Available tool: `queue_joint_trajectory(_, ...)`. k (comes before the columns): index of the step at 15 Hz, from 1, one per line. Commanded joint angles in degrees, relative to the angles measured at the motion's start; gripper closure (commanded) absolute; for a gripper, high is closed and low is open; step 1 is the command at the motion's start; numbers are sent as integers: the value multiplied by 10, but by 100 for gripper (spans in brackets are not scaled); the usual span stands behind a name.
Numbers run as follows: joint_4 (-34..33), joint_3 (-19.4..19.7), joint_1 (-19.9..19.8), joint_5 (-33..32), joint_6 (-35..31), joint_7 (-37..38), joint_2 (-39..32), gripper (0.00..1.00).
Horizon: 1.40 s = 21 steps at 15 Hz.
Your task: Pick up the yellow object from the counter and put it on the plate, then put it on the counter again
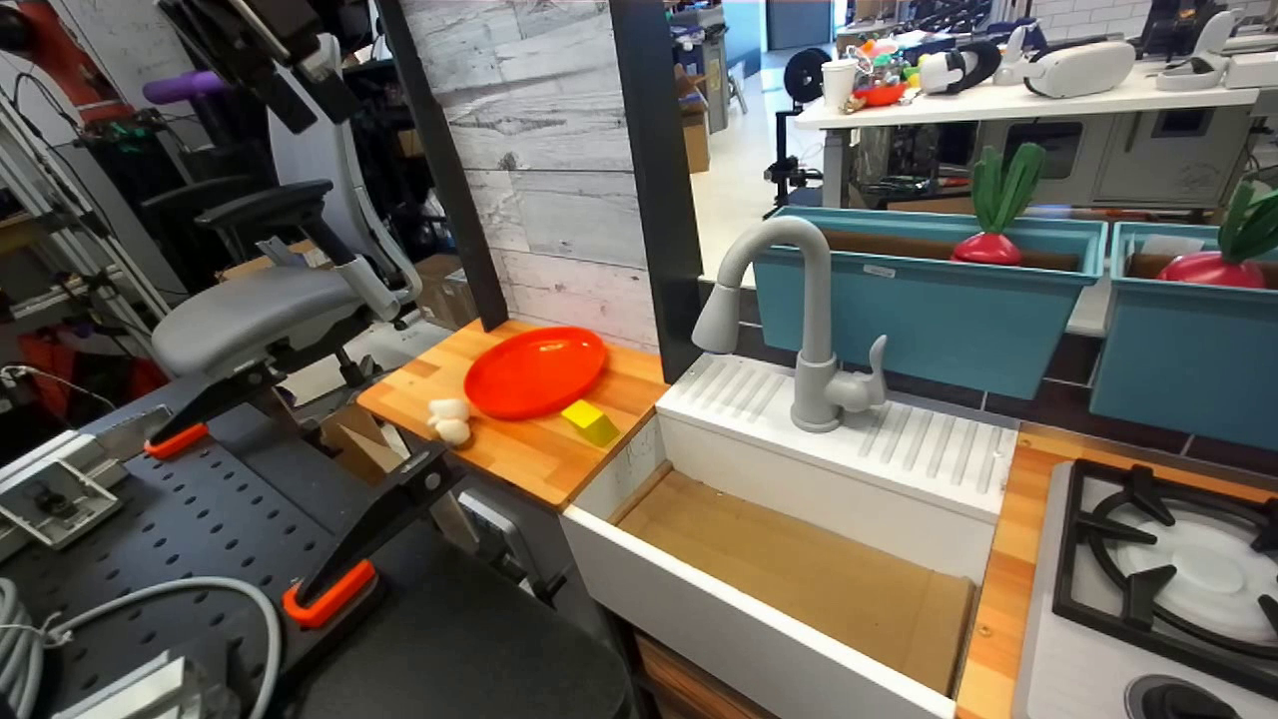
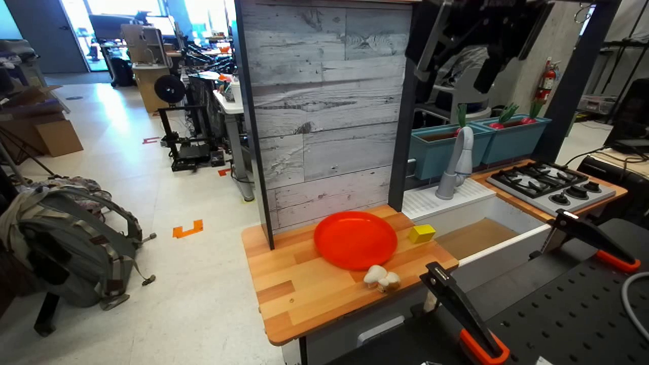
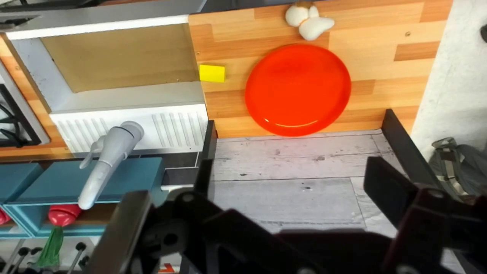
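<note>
The yellow object (image 1: 590,422) is a small block on the wooden counter (image 1: 519,464), close to the sink edge. It also shows in an exterior view (image 2: 422,233) and in the wrist view (image 3: 212,73). The red-orange plate (image 1: 536,373) lies flat on the counter beside the block, apart from it; it also shows in an exterior view (image 2: 356,240) and in the wrist view (image 3: 298,90). My gripper (image 3: 291,167) is open with nothing between its fingers. It hangs high above the counter, well clear of the block, and shows at the top of an exterior view (image 2: 455,75).
A white mushroom-like toy (image 2: 381,278) sits on the counter by the plate. A grey wood-look panel (image 2: 329,111) with dark posts rises behind the counter. The white sink (image 1: 739,624) with a grey faucet (image 1: 817,300) adjoins it. Black clamps (image 1: 379,519) stand at the front.
</note>
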<state>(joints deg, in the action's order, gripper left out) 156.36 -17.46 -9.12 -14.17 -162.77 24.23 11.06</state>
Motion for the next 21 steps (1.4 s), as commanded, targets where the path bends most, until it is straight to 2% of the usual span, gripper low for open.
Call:
queue_joint_trajectory(1,-41,-1,-55,-70,-29,37,-95,0)
queue_joint_trajectory(3,-61,9,-74,-108,-31,54,-139,0)
queue_joint_trajectory(7,-121,47,-80,-158,-31,81,-242,0)
queue_joint_trajectory(12,-231,92,-61,-155,-28,100,-390,0)
queue_joint_trajectory(13,-247,163,20,-72,-32,44,-410,0)
queue_joint_trajectory(17,-328,219,86,24,-18,10,-516,0)
queue_joint_trajectory(21,-400,233,119,90,-2,-15,-598,0)
